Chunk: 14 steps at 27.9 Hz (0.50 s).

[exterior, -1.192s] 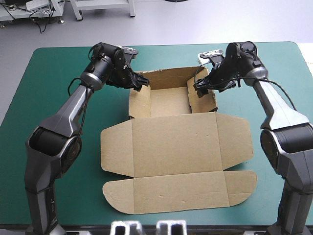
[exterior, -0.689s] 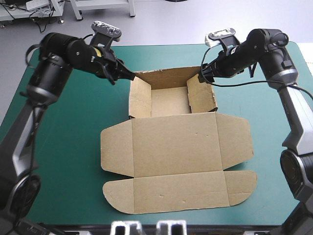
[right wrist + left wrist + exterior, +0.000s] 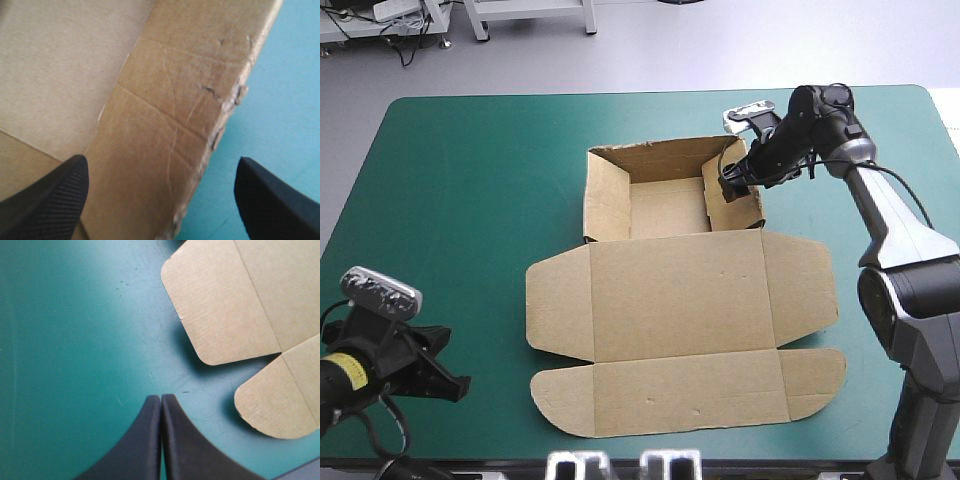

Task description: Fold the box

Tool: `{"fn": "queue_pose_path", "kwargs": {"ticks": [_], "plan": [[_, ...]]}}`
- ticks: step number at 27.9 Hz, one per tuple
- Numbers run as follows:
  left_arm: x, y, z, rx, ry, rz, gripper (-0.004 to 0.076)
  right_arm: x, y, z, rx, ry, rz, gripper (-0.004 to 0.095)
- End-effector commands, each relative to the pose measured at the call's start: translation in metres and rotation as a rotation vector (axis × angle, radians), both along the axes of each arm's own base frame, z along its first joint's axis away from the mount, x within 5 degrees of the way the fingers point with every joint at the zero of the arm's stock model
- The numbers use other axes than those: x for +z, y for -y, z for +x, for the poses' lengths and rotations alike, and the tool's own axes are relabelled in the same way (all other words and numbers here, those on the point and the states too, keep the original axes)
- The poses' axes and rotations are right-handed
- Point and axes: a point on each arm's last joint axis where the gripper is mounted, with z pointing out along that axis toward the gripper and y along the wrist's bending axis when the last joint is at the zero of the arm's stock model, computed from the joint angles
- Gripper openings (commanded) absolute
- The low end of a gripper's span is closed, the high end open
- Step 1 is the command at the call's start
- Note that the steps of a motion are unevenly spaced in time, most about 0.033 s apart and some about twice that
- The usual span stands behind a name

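High view: left hand withdrawn to near-left table corner, together; right hand apart, astride box wall.

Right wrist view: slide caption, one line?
Open fingers, the box's raised side wall between them, teal-green cover beside.

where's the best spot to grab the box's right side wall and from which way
Take the right wall by its free top edge, from above, with one finger inside the box and one outside. The wall stands upright and thin, and the right gripper hangs open astride it, so a straight pinch likely suffices.
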Motion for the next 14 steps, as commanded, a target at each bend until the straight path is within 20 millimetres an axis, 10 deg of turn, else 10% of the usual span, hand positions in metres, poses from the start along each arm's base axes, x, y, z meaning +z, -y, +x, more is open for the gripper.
{"fn": "queue_pose_path", "kwargs": {"ticks": [1,11,14], "plan": [[0.01,-0.007,-0.017,0.022,0.074,-0.06,-0.001,0.003,0.0,0.01,-0.02,0.073,0.027,0.0687],[0.007,-0.008,-0.021,0.022,0.043,-0.055,-0.001,-0.02,-0.003,0.029,-0.011,0.125,0.017,0.001],[0.008,-0.007,-0.02,0.022,0.05,-0.058,-0.001,-0.017,0.001,0.031,-0.002,0.15,-0.035,-0.0024]]}}
